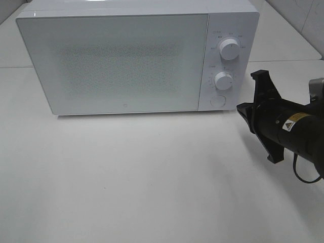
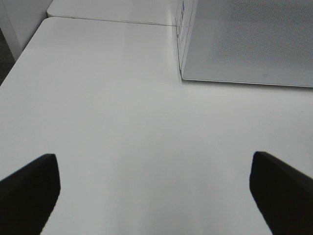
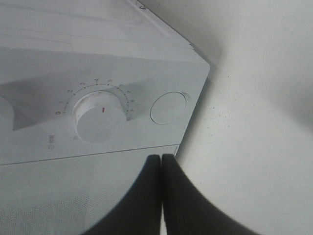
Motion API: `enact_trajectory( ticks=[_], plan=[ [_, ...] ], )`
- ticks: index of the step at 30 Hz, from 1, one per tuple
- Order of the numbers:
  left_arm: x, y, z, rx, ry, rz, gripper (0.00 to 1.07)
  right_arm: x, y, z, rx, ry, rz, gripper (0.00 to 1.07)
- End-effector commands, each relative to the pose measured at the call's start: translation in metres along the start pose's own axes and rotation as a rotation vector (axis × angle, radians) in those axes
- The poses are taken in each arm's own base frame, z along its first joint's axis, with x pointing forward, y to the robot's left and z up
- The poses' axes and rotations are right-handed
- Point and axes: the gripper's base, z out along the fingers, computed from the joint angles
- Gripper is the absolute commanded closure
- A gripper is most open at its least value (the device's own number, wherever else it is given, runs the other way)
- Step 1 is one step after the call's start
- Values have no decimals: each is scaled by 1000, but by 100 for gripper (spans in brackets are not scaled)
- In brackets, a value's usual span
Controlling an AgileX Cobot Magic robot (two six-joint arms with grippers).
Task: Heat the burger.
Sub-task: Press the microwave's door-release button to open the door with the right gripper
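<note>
A bare white surface lies nearest. Right end effector, fingers pressed together, hovers just right of the closed microwave, near its round button. Left end effector spread wide, empty. No burger visible.

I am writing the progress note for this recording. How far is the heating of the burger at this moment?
Done: the microwave door looks closed; no burger is visible, and whether it is inside cannot be told. In hand: the right gripper, shut and holding nothing, is near the control panel, by the lower dial and the round button. The left gripper is open over bare table. Left: probably setting the dial and starting.
</note>
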Motion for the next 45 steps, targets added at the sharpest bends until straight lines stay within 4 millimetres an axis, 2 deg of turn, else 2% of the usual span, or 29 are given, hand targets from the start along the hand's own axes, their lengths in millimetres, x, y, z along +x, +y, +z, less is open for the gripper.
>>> enact_trajectory(
  ticks=[1,6,15,28,45],
  plan=[
    [1,0,-2,0,-13,-4,9,0,-1,2,-5,-11,36,107],
    [0,0,-1,0,-6,-4,9,1,-8,9,23,-29,97,107],
    [0,0,-1,0,-6,-4,9,3,2,37,-27,-35,168,107],
    [0,0,-1,0,-7,-4,9,8,-13,66,40,-48,221,107],
    [0,0,-1,0,-7,-4,9,3,-1,82,32,-113,312,107]
  ],
)
